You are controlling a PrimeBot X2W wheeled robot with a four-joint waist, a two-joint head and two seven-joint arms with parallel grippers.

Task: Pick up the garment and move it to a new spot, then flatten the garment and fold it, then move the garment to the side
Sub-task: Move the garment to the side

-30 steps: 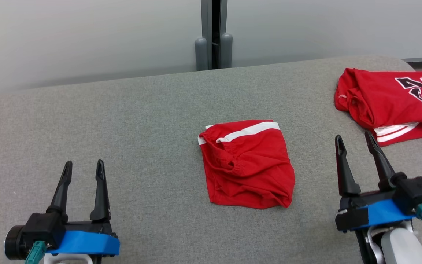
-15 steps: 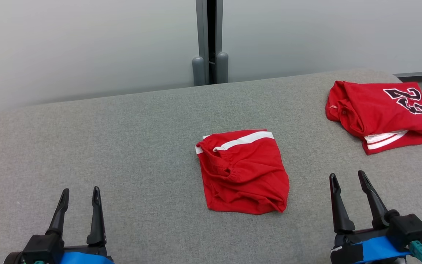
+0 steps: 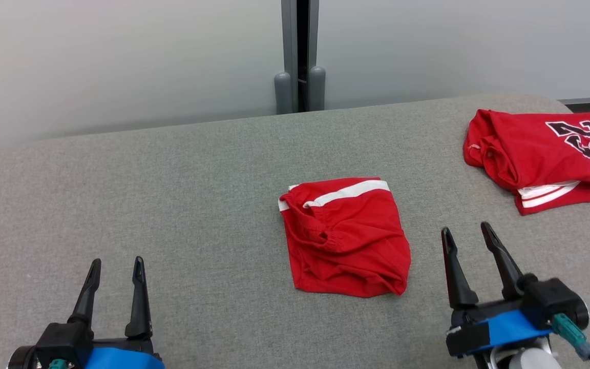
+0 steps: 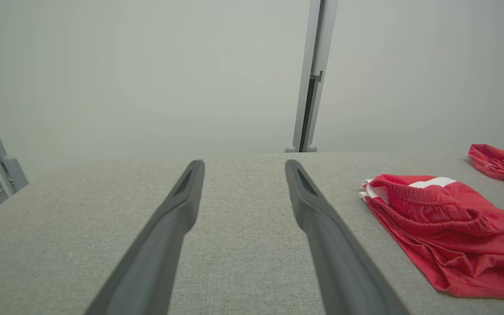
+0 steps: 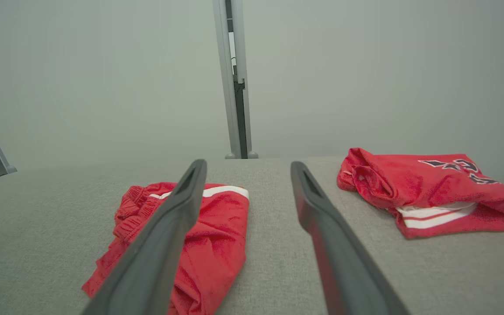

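A folded red garment (image 3: 346,241) with a white stripe and an elastic waistband lies in the middle of the grey padded table (image 3: 172,205). It also shows in the left wrist view as the red garment (image 4: 444,227) and in the right wrist view as the red garment (image 5: 217,227). My left gripper (image 3: 116,262) is open at the lower left, well apart from it, with nothing between its fingers (image 4: 182,205). My right gripper (image 3: 466,229) is open just right of the garment and touches nothing. The right gripper's left finger (image 5: 169,232) overlaps the cloth in its own view.
A second red garment, a jersey (image 3: 541,154) with black numbers and white stripes, lies folded at the table's far right corner; the same jersey (image 5: 409,183) shows ahead of my right gripper. A grey post (image 3: 300,51) stands behind the table against a pale wall.
The head view has shifted a little. Both grippers sit lower in it, and the right one has drifted left, closer to the middle garment. Neither garment has moved on the table.
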